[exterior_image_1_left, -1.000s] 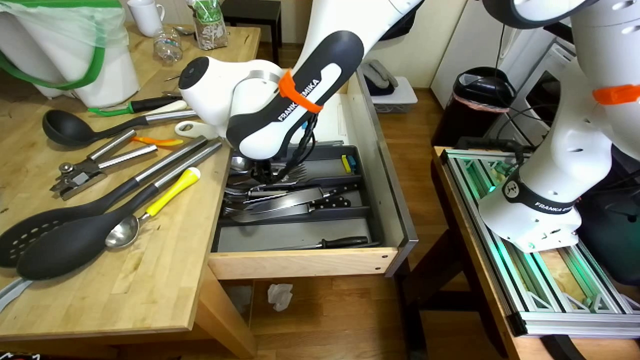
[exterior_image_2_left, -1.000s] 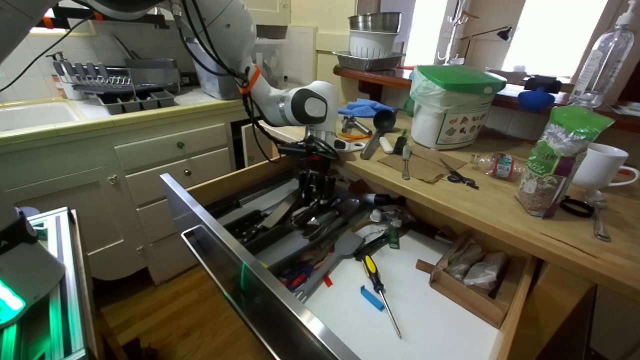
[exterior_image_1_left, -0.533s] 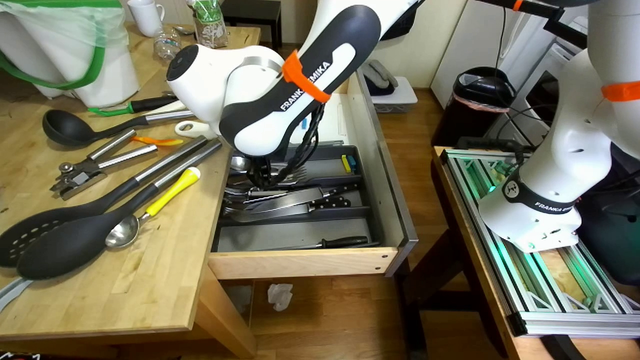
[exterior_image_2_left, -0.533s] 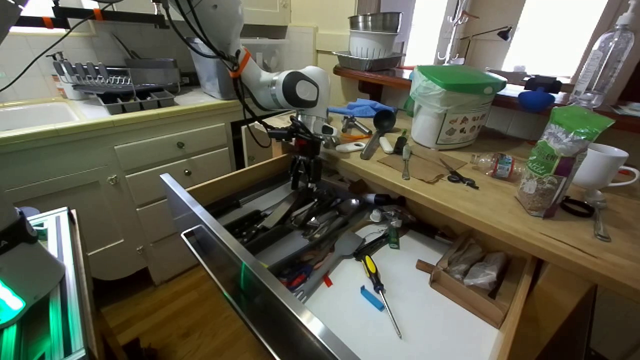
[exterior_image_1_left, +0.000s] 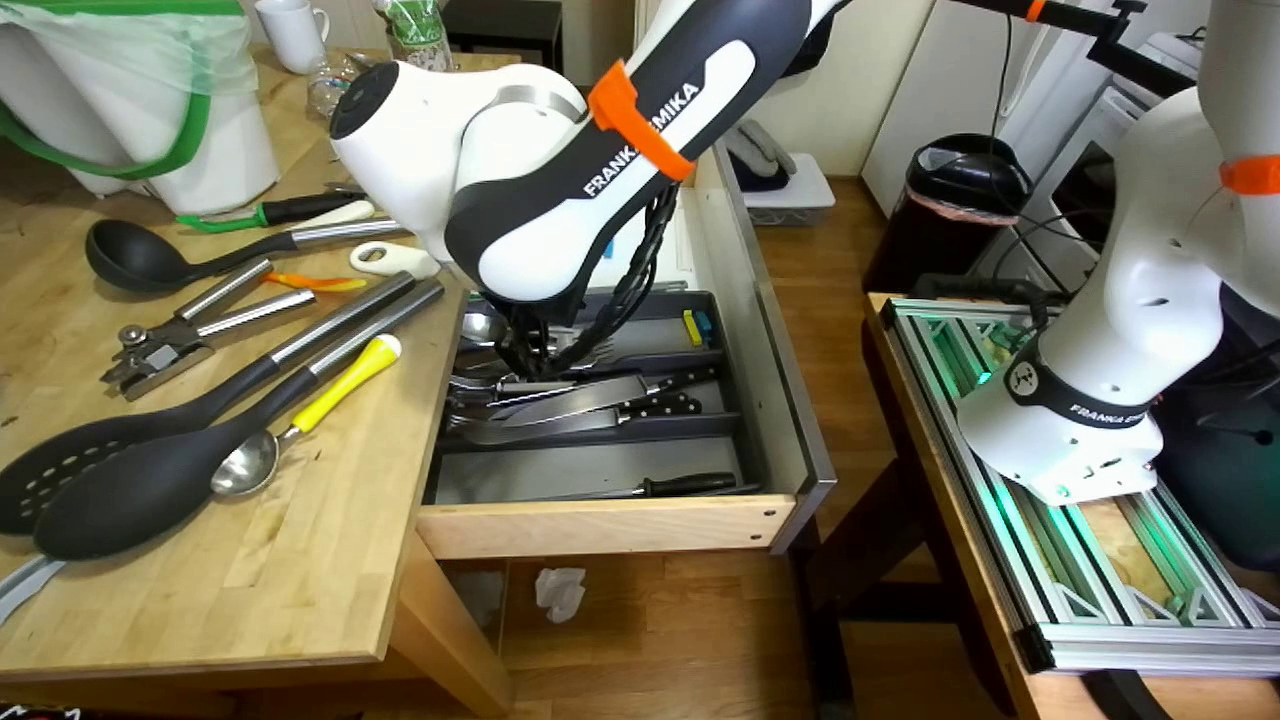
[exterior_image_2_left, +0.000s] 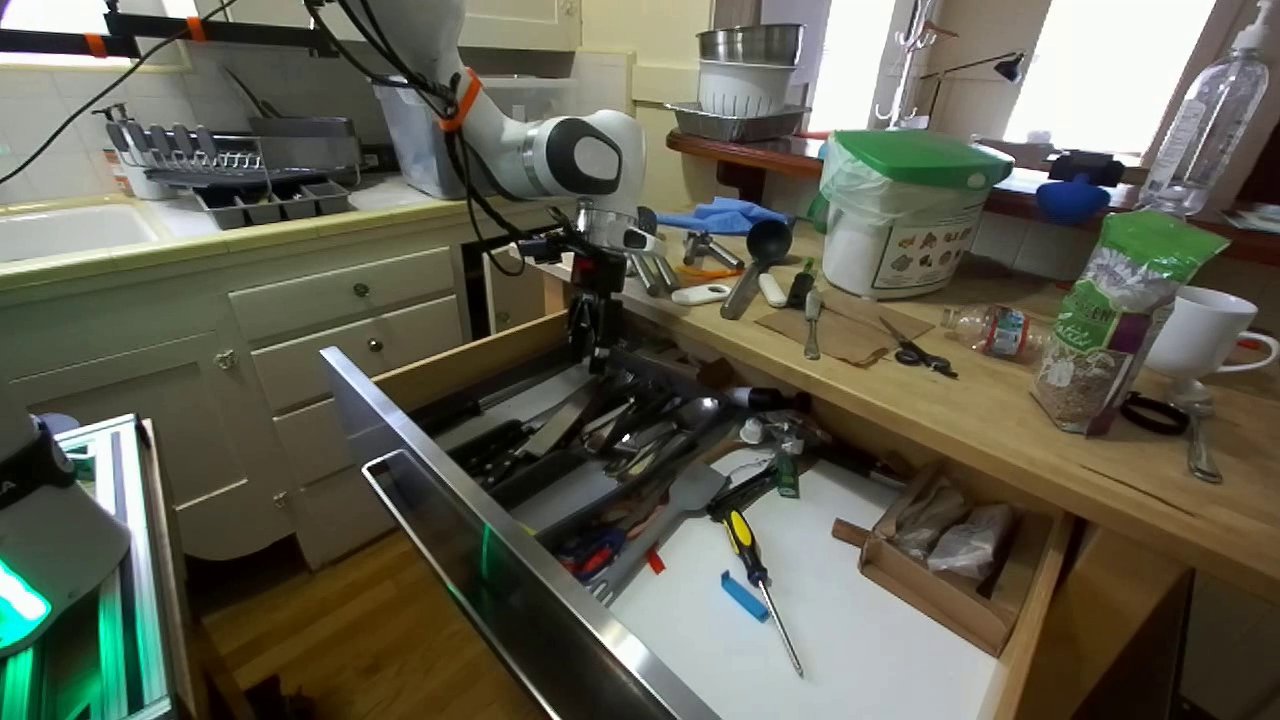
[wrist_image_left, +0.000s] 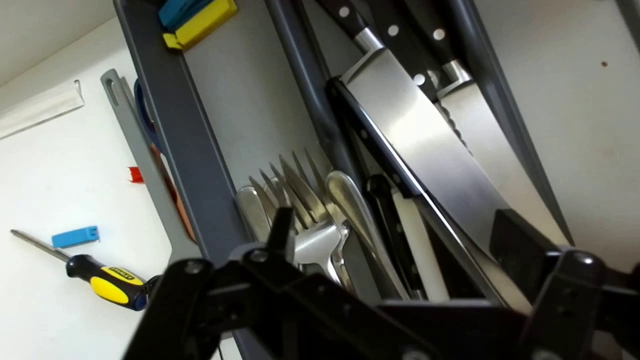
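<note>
My gripper (wrist_image_left: 400, 237) stands open in the wrist view, with nothing held between its wide-set fingers. Beneath it, inside the pulled-out drawer, lies a dark grey cutlery tray (wrist_image_left: 170, 115). Silver forks (wrist_image_left: 317, 240) show beside the left finger. A broad steel knife (wrist_image_left: 420, 135) with a black riveted handle runs toward the right finger, and a second blade (wrist_image_left: 495, 145) lies alongside. Dark handles and a pale strip (wrist_image_left: 420, 245) show between the fingers, lower down. In an exterior view the gripper (exterior_image_2_left: 588, 355) hangs just above the cutlery; elsewhere the arm mostly hides it.
Right of the tray in an exterior view lie a yellow-black screwdriver (exterior_image_2_left: 742, 540), a blue clip (exterior_image_2_left: 744, 597) and a cardboard box (exterior_image_2_left: 930, 600). The drawer front (exterior_image_2_left: 540, 600) and the wooden worktop (exterior_image_1_left: 300, 570) flank the drawer. A ladle (exterior_image_1_left: 130, 258) and large spoons lie on the worktop.
The gripper has risen from among the cutlery and shifted left in an exterior view. The arm's wrist has lifted with it. The drawer's contents look largely the same.
</note>
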